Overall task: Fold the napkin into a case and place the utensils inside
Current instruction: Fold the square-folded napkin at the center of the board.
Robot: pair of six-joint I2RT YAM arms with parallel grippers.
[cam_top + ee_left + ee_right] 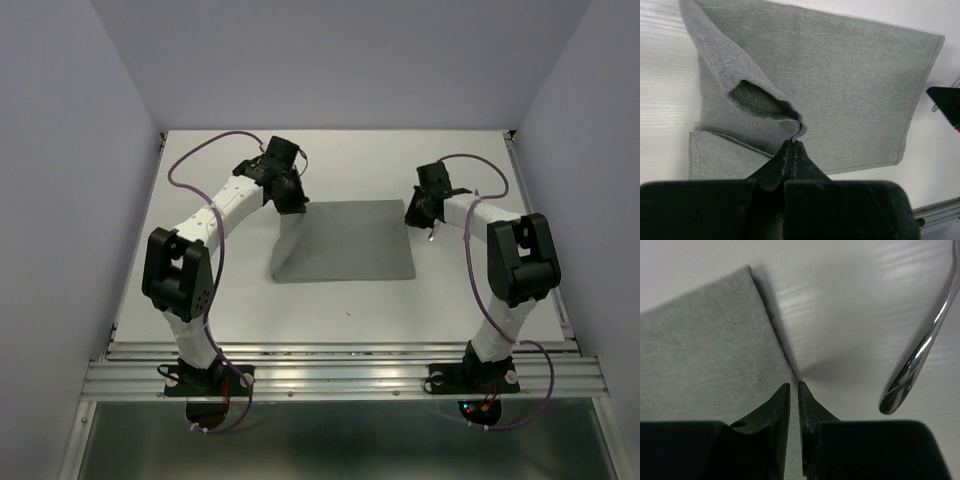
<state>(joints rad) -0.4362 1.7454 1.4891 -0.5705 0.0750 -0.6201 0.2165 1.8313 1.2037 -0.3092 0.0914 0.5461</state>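
The grey napkin (345, 245) lies spread in the middle of the table, as one sheet rather than a case. My left gripper (297, 205) is shut on its far left corner (792, 142) and holds it raised, so the cloth (840, 85) curls up there. My right gripper (420, 215) hovers at the napkin's far right edge (700, 350). Its jaws (794, 386) stand a narrow gap apart with nothing between them. One silver utensil (920, 350) lies on the table just right of that gripper, seen small in the top view (432, 237). Whether it is fork or knife I cannot tell.
White table (350, 320) with grey walls on three sides. A metal rail (340, 375) runs along the near edge, where both arm bases are bolted. Purple cables loop off each arm. The right gripper's black body (946, 102) shows at the right edge of the left wrist view.
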